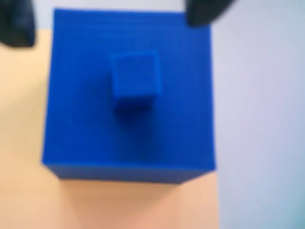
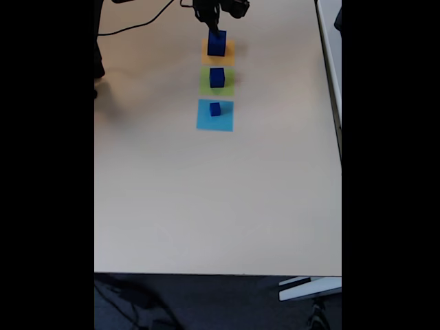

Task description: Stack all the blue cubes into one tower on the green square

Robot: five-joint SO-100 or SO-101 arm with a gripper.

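Observation:
The large blue cube (image 1: 128,95) (image 2: 216,42) rests on an orange square (image 1: 24,119) (image 2: 218,52). In the blurred wrist view a much smaller blue cube shape (image 1: 136,76) shows on the middle of its top face. The medium blue cube (image 2: 217,77) stands on the green square (image 2: 217,85). The small blue cube (image 2: 215,108) sits on a light-blue square (image 2: 214,118). My gripper (image 1: 112,16) (image 2: 216,27) hangs open just above the large cube. One dark fingertip (image 1: 16,24) is off its far left corner and the other fingertip (image 1: 207,12) is over its far right corner.
The three squares lie in a line down the far middle of the pale table (image 2: 206,199). A black cable (image 2: 137,26) trails at the far left. The table's front edge (image 2: 206,273) drops to dark floor.

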